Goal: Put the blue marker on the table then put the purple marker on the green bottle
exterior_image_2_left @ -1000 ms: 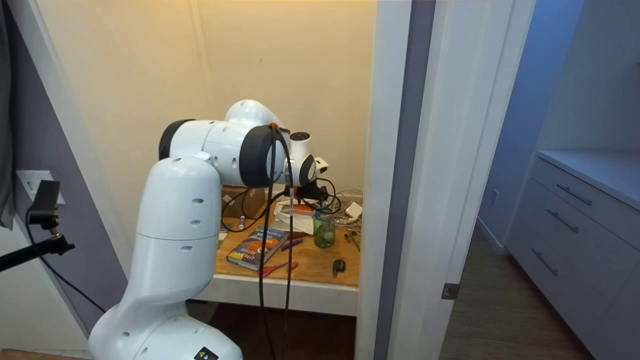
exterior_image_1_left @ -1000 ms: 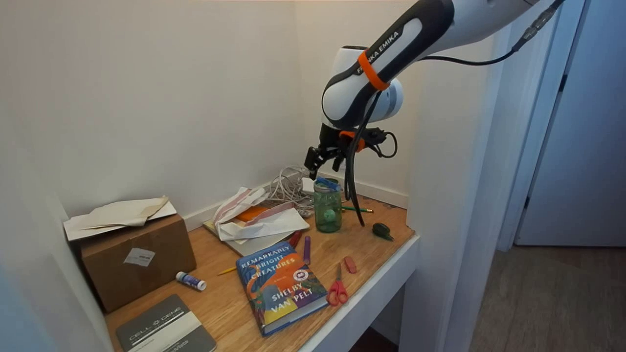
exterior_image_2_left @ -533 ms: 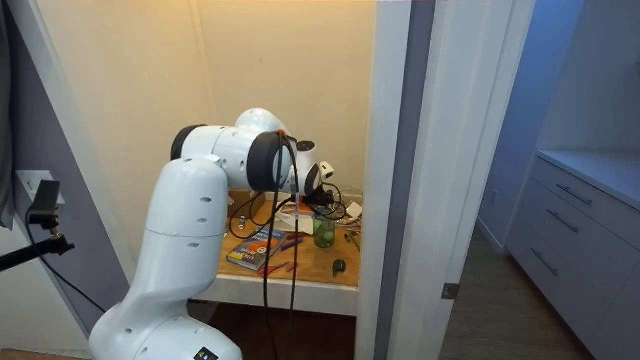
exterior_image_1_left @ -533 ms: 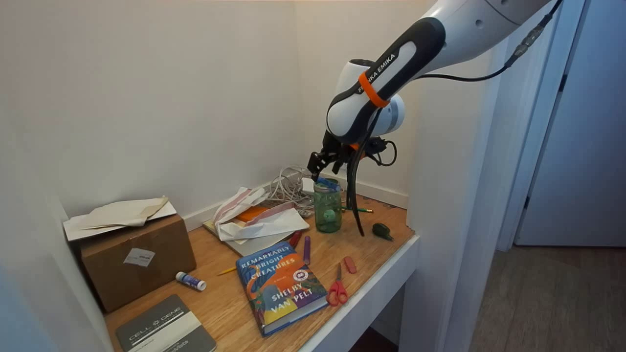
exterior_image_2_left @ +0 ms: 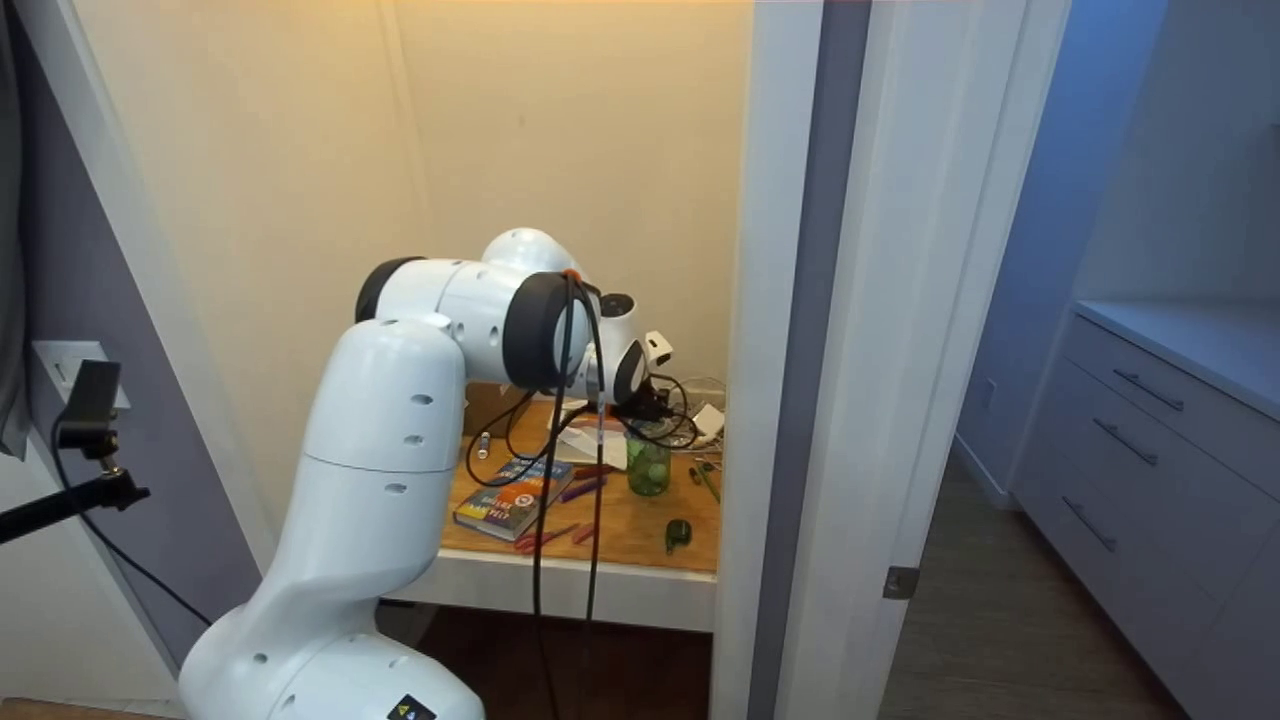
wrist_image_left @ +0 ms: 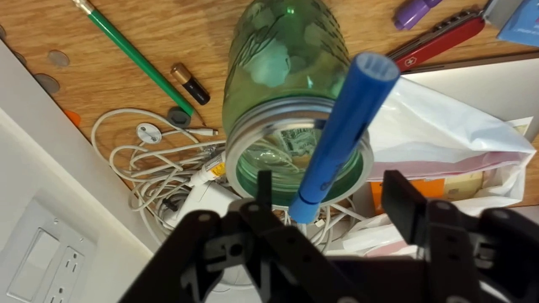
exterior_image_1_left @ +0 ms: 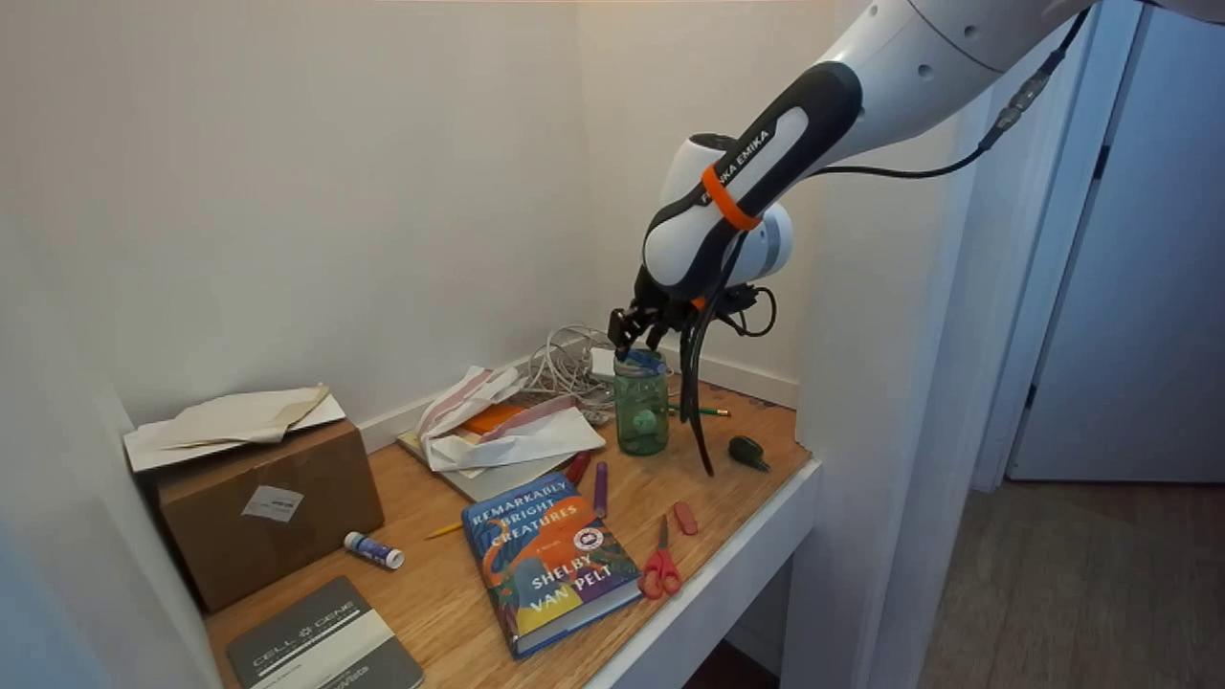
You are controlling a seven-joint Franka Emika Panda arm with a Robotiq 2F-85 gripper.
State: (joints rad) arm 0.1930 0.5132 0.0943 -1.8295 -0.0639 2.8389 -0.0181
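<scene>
The green bottle stands upright on the wooden table; it also shows in an exterior view and in the wrist view. The blue marker lies across the bottle's open mouth, also visible in an exterior view. My gripper is open just above the mouth. In the wrist view its fingers appear on either side of the marker's near end, apart from it. The purple marker lies on the table beside the book; only its tip shows in the wrist view.
A book, scissors and a red pocket knife lie nearby. White cables, paper bags and a green pencil surround the bottle. A cardboard box stands farther along. Walls close off the corner.
The arm has come down and slightly forward. My gripper has lowered to the bottle's mouth, fingers still open. The bottle and markers have not visibly moved.
</scene>
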